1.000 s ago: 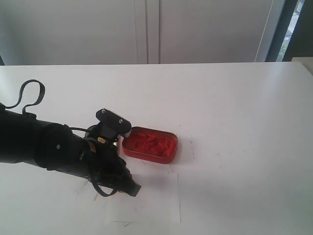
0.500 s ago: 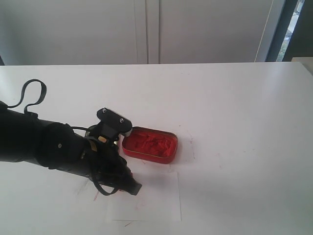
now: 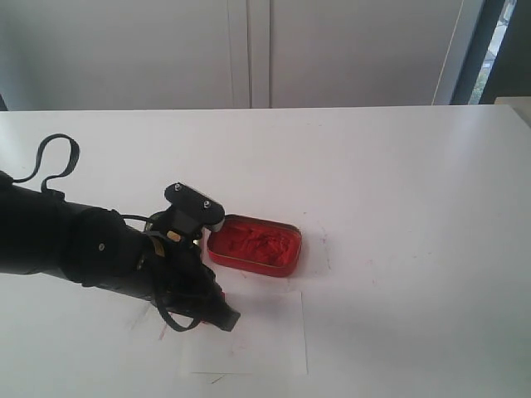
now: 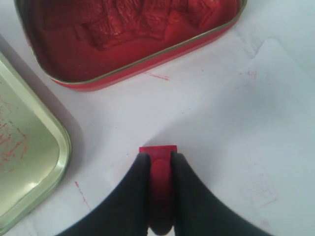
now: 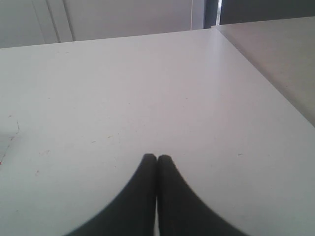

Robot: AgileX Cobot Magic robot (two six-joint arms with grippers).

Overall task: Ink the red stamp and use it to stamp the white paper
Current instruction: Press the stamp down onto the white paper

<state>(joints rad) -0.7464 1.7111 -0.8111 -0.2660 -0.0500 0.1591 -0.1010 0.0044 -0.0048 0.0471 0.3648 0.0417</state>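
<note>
Red ink tin [image 3: 253,245], open, sits near the middle of the white table [image 3: 398,182] in the exterior view. The left arm [image 3: 75,245] comes in from 9 o'clock and angles down toward 5 o'clock. The left gripper [image 3: 226,319] has its tip low over the white paper [image 3: 257,340]. The sheet lies at 6 o'clock from the tin, close to it, with its far edge just short of the tin. The tin is at about 1 o'clock from the gripper tip. The stamp is hidden by the gripper from this camera. The right arm is out of shot.

Left wrist view: the left gripper [image 4: 158,160] pinches the red stamp [image 4: 158,153]. Both black fingers [image 4: 140,174] clamp the narrow handle, and the square base juts out past the tips. The base is at the edge of the white paper [image 4: 256,137]; whether it presses the sheet or sits just above it cannot be told. Faint pink rectangular marks show on the paper beside the gripper. The red ink tin [image 4: 133,39] lies beyond the stamp, apart from it, its pad rough and lumpy. The tin lid [image 4: 24,157], pale metal with red smears inside, lies beside the tin.

Right wrist view: the right gripper [image 5: 157,158] has its fingertips pressed together with nothing between them. It hangs over a bare stretch of the table [image 5: 147,88], with the table edge visible beyond it.
</note>
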